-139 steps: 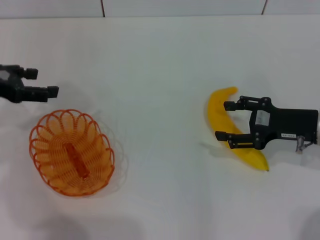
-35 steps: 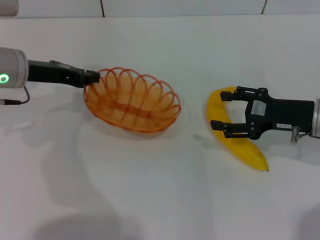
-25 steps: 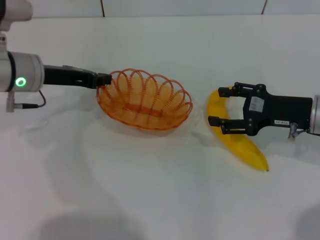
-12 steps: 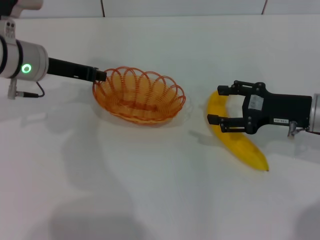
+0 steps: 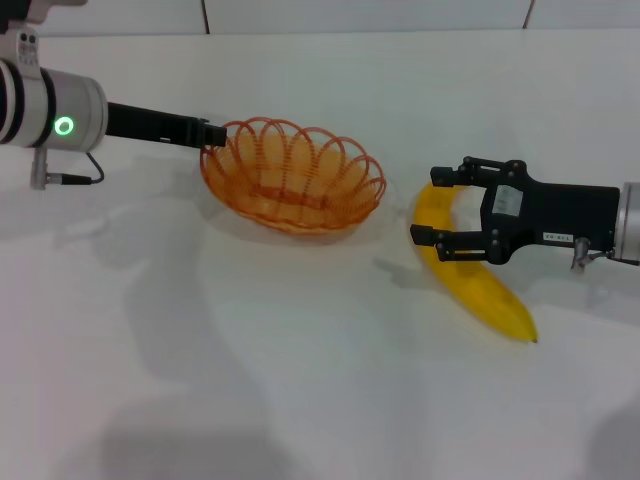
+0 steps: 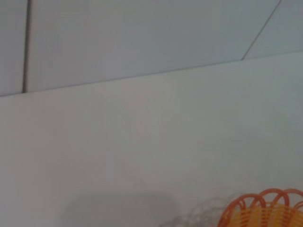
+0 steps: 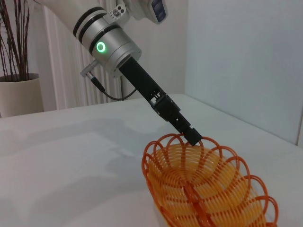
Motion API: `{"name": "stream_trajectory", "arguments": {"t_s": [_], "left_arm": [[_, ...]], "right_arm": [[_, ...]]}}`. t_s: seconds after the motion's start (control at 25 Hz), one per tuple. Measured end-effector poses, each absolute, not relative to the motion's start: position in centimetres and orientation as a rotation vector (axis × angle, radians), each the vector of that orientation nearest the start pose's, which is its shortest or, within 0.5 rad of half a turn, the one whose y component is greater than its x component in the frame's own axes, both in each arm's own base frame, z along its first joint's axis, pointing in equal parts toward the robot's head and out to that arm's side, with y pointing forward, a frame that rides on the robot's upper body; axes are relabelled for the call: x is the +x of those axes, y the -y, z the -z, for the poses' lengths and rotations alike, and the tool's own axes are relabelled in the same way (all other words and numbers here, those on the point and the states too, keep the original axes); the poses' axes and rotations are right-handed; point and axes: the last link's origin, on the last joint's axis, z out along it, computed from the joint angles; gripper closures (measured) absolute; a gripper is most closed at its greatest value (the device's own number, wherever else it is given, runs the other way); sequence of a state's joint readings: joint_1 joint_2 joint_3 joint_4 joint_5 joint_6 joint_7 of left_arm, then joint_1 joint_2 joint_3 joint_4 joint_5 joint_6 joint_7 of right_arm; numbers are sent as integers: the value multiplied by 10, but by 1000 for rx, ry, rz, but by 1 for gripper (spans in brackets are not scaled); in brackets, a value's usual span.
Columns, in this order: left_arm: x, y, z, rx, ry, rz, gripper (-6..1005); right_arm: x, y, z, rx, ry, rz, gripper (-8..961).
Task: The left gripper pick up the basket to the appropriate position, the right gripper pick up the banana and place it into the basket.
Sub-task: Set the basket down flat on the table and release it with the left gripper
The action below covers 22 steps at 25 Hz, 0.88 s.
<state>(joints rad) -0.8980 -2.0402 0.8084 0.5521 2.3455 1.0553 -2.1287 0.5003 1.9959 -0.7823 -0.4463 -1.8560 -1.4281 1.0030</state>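
Only one gripper is engaged: basket (image 5: 293, 178) rim is pinched by left gripper (image 5: 212, 134), banana (image 5: 472, 263) is below spread right gripper (image 5: 432, 206).

A plain indoor test room, closer to a robotics lab or office than a home: a broad, bare white tabletop (image 5: 300, 380) fills the head view and meets pale wall panels (image 6: 142, 38) split by thin dark seams. From the right wrist view, a white pleated curtain (image 7: 66, 80) lines the far wall beside a white round pot of bare dark twigs (image 7: 19, 92), with a smooth light-blue wall (image 7: 246, 61) on the other side.
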Motion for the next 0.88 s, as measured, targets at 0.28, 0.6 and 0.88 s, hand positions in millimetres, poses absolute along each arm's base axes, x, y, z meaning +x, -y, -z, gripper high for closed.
{"name": "stream_trajectory", "arguments": {"t_s": [0.28, 0.6, 0.88], "left_arm": [[-203, -442, 27, -2478, 1132, 213, 925], [-205, -441, 31, -2473, 1140, 210, 924], [-205, -441, 33, -2472, 1147, 210, 922]], "right_arm": [[296, -326, 5, -2663, -346, -594, 159], [295, -327, 5, -2661, -343, -599, 162], [293, -328, 7, -2663, -340, -605, 165]]}}
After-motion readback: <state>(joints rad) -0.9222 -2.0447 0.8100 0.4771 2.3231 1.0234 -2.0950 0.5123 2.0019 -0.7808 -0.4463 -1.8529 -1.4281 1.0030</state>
